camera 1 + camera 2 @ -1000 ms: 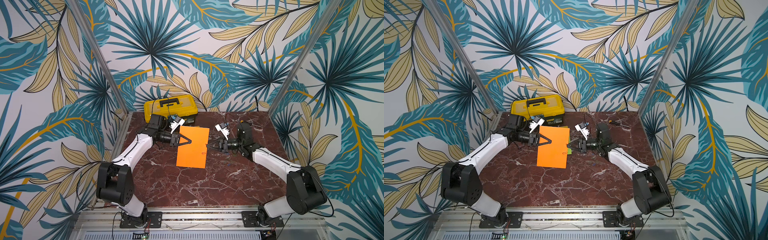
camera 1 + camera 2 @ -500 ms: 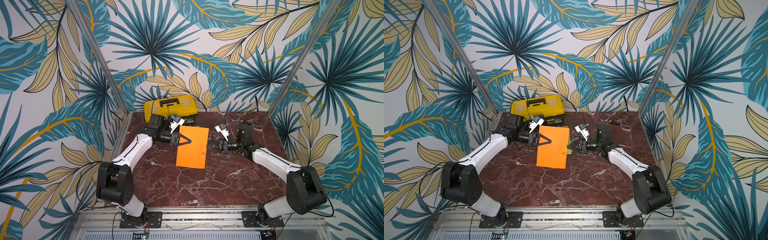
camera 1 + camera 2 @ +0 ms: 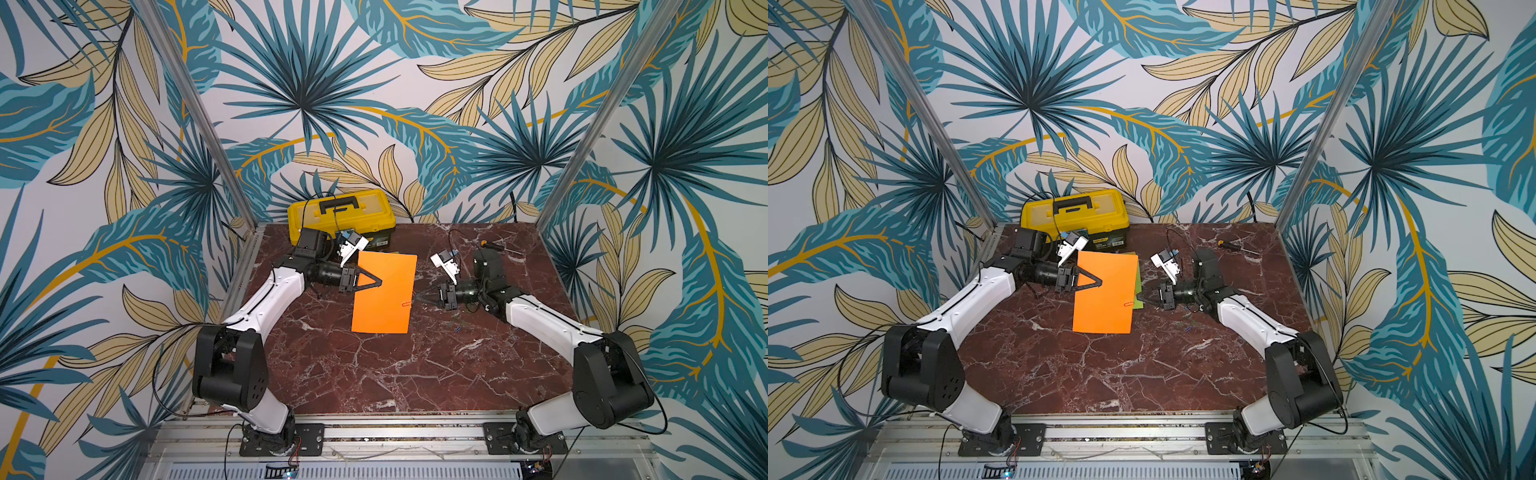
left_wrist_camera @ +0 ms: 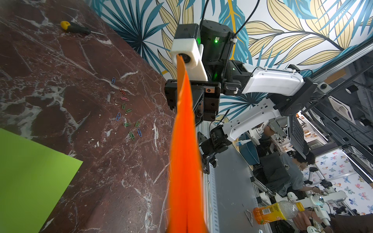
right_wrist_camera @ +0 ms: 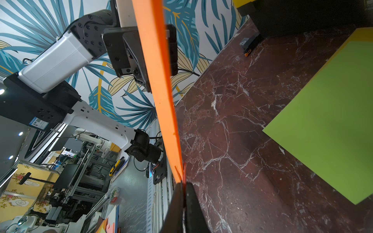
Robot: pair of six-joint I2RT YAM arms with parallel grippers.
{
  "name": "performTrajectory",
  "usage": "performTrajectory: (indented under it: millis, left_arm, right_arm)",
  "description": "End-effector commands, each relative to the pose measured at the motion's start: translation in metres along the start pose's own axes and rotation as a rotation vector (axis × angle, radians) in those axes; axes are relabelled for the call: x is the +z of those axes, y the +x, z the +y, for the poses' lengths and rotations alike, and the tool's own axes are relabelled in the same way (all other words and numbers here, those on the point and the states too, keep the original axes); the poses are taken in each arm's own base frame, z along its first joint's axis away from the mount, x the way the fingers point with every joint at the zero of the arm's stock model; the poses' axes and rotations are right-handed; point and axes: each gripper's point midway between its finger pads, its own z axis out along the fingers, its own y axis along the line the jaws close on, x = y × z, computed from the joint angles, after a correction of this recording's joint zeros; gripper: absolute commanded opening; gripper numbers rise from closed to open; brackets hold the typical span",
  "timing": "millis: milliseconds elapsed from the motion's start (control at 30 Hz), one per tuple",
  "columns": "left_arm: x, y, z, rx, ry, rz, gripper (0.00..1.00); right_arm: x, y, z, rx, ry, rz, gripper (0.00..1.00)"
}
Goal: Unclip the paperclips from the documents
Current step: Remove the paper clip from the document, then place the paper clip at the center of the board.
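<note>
Two parallel grippers: left gripper (image 3: 379,284) and right gripper (image 3: 417,296), both closed, one at each long edge of a raised sheet.
Left gripper: black fingers together, clamped on the left edge of the plain orange paper sheet (image 3: 384,299), in both top views.
Right gripper: fingers (image 5: 174,207) pressed together at the opposite edge, clamped on the end of the small red bent-wire paperclip (image 3: 406,303); red wire seen running in between them in the right wrist view.
Orange paper sheet: held off the dark red marble tabletop (image 3: 374,374), spanning the gap between the two grippers, edge-on in both wrist views.
Red bent-wire paperclip: on the sheet's right edge, in the lower half.
Lime green paper sheet (image 4: 30,171): flat on the marble beneath the orange one, only a sliver showing in a top view (image 3: 1139,291).
Yellow paper sheet (image 5: 359,32): under the green one, seen as a narrow strip.
Loose paperclips (image 4: 127,115): red, blue and green wire loops scattered on the marble beside the right arm, apart from the sheets.
Yellow-handled screwdriver (image 3: 492,245): lying at the far side of the table, behind the right arm.
Yellow-and-black toolbox (image 3: 340,212): shut, against the back wall, behind the left gripper.
</note>
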Motion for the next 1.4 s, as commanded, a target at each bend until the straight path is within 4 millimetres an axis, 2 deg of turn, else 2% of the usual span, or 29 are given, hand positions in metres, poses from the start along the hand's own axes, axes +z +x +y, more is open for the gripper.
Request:
performTrajectory:
  millis: [0,133,300,467,567,700,933,1233,1367]
  left_arm:
    - [-0.006,-0.001,-0.008,0.043,-0.005,-0.013,0.00]
    - [-0.005,-0.001,-0.007,0.042,-0.007,-0.011,0.00]
    - [-0.006,0.000,-0.007,0.039,-0.010,-0.011,0.00]
    - [-0.005,0.002,-0.006,0.036,-0.008,-0.010,0.00]
    - [-0.005,0.002,-0.005,0.034,-0.008,-0.009,0.00]
    - [-0.004,0.002,-0.005,0.031,-0.007,-0.008,0.00]
    - [-0.004,0.005,-0.003,0.023,-0.007,-0.006,0.00]
    - [-0.003,0.005,-0.003,0.023,-0.009,-0.003,0.00]
    - [-0.003,0.005,-0.004,0.026,-0.013,-0.003,0.00]
  right_arm:
    - [-0.007,0.005,-0.003,0.001,0.036,-0.003,0.07]
    - [-0.013,0.014,-0.022,0.043,0.138,0.013,0.07]
    - [-0.026,0.033,-0.062,0.174,0.322,0.037,0.06]
    - [-0.050,0.066,-0.111,0.373,0.530,0.063,0.05]
    - [-0.055,0.081,-0.129,0.443,0.585,0.085,0.05]
    - [-0.053,0.089,-0.146,0.509,0.619,0.110,0.05]
    - [-0.062,0.105,-0.172,0.580,0.746,0.156,0.05]
    - [-0.066,0.115,-0.184,0.629,0.799,0.189,0.05]
    - [-0.069,0.117,-0.185,0.630,0.821,0.205,0.09]
